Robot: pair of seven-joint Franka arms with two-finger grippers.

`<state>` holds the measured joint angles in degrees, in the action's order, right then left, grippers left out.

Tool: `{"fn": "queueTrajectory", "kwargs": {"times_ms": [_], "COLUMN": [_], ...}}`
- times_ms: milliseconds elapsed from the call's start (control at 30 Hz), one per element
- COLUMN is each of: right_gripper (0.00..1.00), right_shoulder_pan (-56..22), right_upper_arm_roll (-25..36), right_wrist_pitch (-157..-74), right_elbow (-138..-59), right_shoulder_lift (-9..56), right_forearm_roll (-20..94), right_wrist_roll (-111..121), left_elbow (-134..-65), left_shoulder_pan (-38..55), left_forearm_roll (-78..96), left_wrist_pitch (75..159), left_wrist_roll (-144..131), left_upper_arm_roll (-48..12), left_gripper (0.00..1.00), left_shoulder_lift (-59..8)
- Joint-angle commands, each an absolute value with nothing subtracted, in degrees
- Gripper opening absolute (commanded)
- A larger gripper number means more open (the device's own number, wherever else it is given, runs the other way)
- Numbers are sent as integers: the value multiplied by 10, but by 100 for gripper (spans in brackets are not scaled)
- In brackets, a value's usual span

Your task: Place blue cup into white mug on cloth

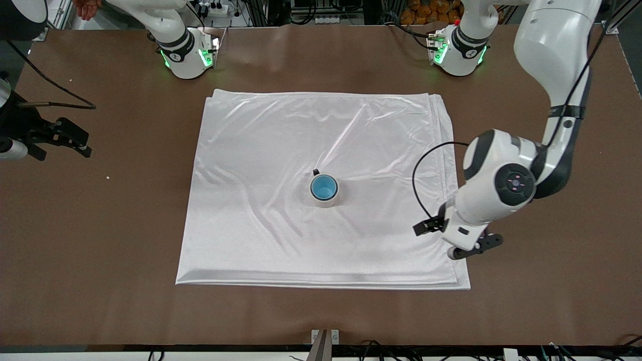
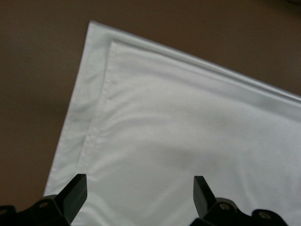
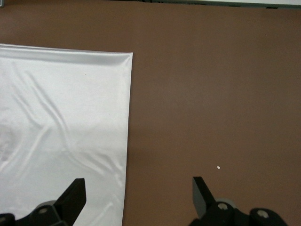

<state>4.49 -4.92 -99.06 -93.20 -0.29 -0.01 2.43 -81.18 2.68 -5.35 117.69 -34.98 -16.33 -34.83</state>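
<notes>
We see a big shiny white square cloth (image 1: 281, 200) spread flat on the brown table (image 1: 100, 225). Near the middle of the cloth stands the small white round mug (image 1: 325, 196) with a dark handle, and the little light-blue cup (image 1: 323, 187) sits inside it. The left gripper (image 1: 469, 246) hangs over the cloth's corner near the front camera, well apart from the mug, its fingers (image 2: 75, 193) spread wide and empty. The right gripper (image 1: 67, 135) waits over bare table beside the cloth, also spread open.
</notes>
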Motion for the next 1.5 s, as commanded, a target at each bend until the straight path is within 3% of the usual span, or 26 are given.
{"fn": "queueTrajectory", "kwargs": {"times_ms": [0,400,1233,1467], "right_gripper": [100,100,100,100], "right_shoulder_pan": [42,39,34,35], "right_upper_arm_roll": [-54,-49,-52,-52], "right_wrist_pitch": [-952,-942,-913,-914], "right_elbow": [-902,-885,-882,-876], "right_shoulder_lift": [-11,-11,-11,-11], "right_forearm_roll": [2,2,-5,-4], "right_wrist_roll": [-2,1,-38,-39], "left_elbow": [-819,-822,-869,-868], "left_shoulder_pan": [-1,-62,-90,-90], "left_forearm_roll": [-66,-67,-11,21], "left_wrist_pitch": [1169,1126,983,909], "left_wrist_roll": [-289,-193,-133,-79], "left_upper_arm_roll": [-170,-172,-153,-131], "left_gripper": [100,100,100,100], "left_shoulder_lift": [-336,-298,-39,4]}}
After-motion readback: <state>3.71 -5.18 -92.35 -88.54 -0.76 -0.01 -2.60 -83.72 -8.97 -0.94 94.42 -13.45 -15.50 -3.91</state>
